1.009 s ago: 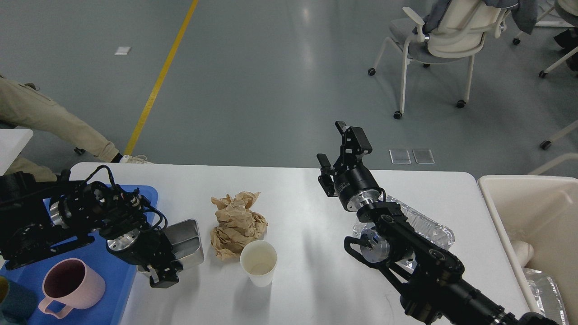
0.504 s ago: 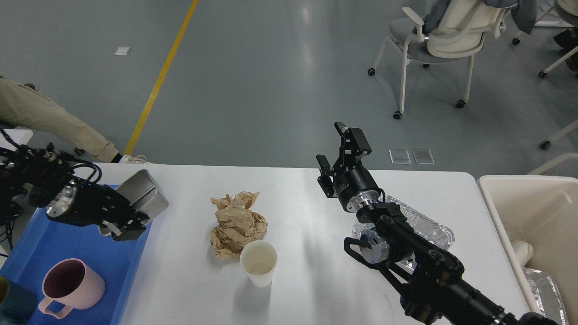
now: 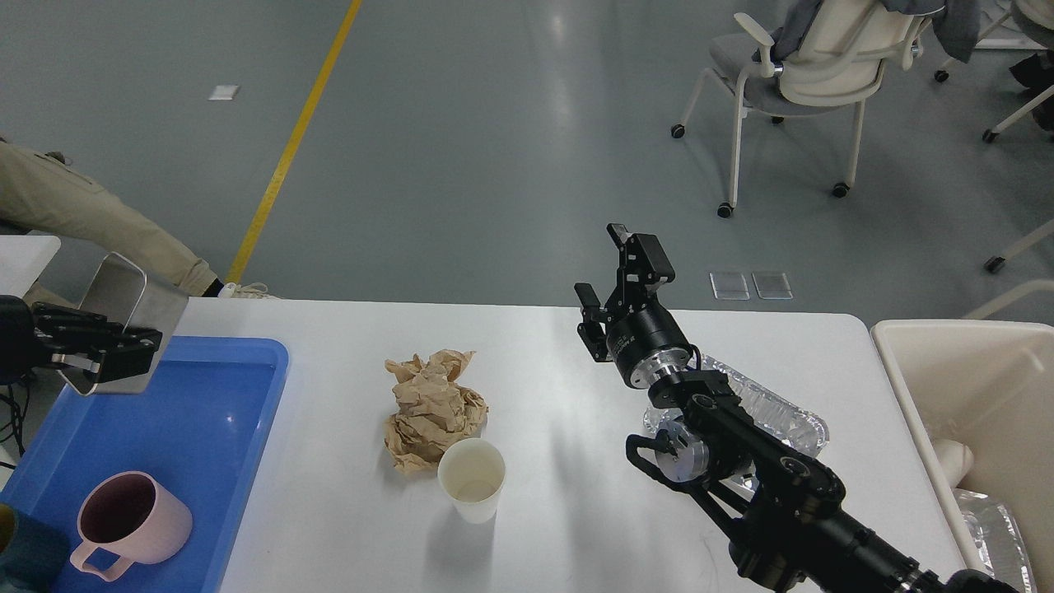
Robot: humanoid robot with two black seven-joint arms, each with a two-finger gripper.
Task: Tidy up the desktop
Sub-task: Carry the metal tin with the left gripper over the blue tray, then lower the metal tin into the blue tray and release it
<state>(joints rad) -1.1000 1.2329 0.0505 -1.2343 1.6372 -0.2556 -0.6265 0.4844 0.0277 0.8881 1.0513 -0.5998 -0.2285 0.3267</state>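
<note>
The white desktop (image 3: 568,494) holds a crumpled brown paper (image 3: 430,409), a white paper cup (image 3: 471,478) in front of it, and a foil tray (image 3: 774,408) partly hidden behind my right arm. My left gripper (image 3: 123,350) is shut on a metal box (image 3: 123,317) and holds it tilted in the air above the far left corner of the blue tray (image 3: 222,428). My right gripper (image 3: 613,276) is open and empty, raised above the table's far edge.
A pink mug (image 3: 132,523) stands in the blue tray near a teal object (image 3: 25,556). A cream bin (image 3: 980,412) stands at the right with foil in it. A chair (image 3: 811,74) and a person's leg (image 3: 90,218) are beyond the table.
My left gripper lifted the metal box from the table beside the brown paper and carried it up and left, over the blue tray's far corner. The right arm barely moved.
</note>
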